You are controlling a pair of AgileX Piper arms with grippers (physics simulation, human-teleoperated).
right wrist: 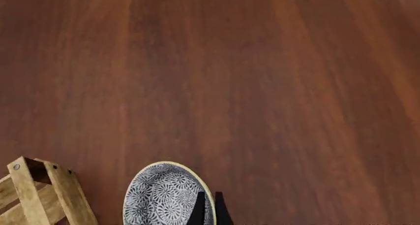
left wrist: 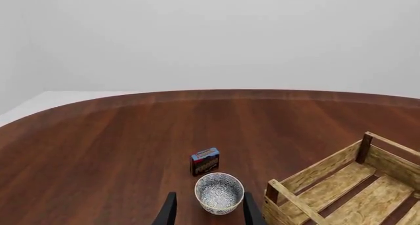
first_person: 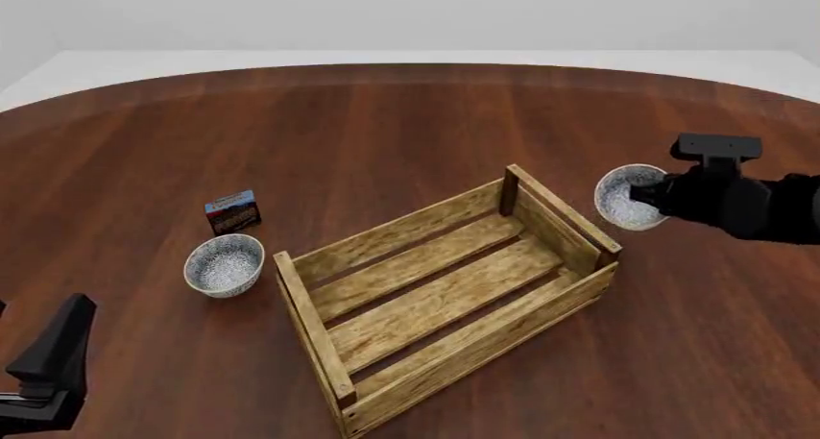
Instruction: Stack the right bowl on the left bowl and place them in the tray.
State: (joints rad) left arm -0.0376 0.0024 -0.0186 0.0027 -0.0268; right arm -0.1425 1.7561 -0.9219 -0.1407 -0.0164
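The left bowl point(first_person: 225, 264), white with a blue pattern, stands on the table left of the tray point(first_person: 443, 300), a large light-wood slatted crate. My left gripper point(first_person: 54, 357) hangs open near the front left, well short of this bowl. In the left wrist view its fingers point(left wrist: 169, 210) are spread with the left bowl point(left wrist: 219, 192) ahead of them and the tray point(left wrist: 341, 185) beside it. The right bowl point(first_person: 625, 197) is just right of the tray's far corner. My right gripper point(first_person: 648, 197) is shut on its rim, and the thin fingers point(right wrist: 197, 208) pinch the right bowl point(right wrist: 161, 198).
A small red-blue box point(first_person: 232, 211) stands just behind the left bowl. The round dark-wood table point(first_person: 384, 132) stretches wide behind the tray, with a pale floor beyond its far edge. The tray's corner post point(right wrist: 26, 185) is close to the held bowl.
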